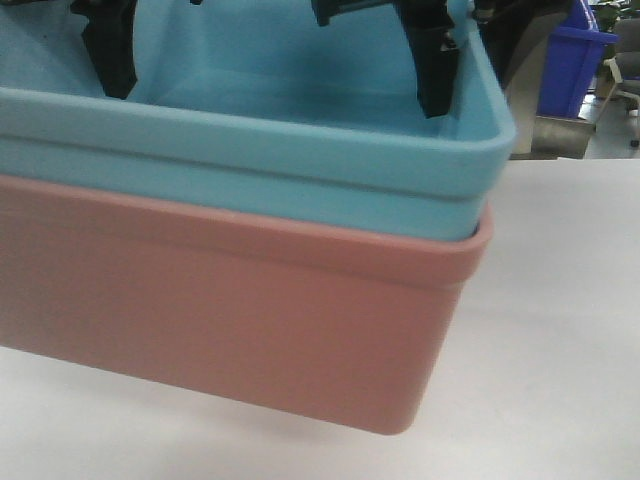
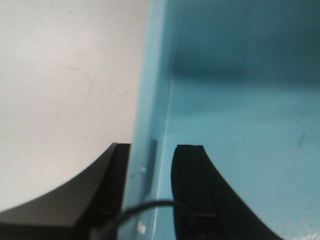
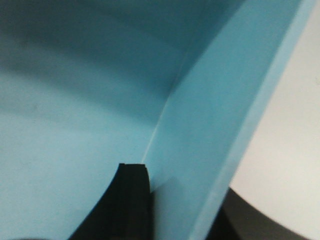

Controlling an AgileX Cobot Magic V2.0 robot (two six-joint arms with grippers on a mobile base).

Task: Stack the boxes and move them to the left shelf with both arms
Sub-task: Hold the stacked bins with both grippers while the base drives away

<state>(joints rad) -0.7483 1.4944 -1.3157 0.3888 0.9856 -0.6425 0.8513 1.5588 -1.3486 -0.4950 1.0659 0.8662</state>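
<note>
Over a smooth white worktop (image 1: 560, 330), near its far edge, hang two matte plastic boxes, rectangular with rounded corners and thick rims: one salmon pink box (image 1: 230, 310) with one light blue box (image 1: 300, 170) nested inside it. Two black angular hands reach in. The left hand (image 2: 151, 150) is clenched on the blue box's left wall, a finger either side, and the right hand (image 3: 185, 182) grasps its right wall likewise. One dark blue bin (image 1: 572, 55) stands beyond.
</note>
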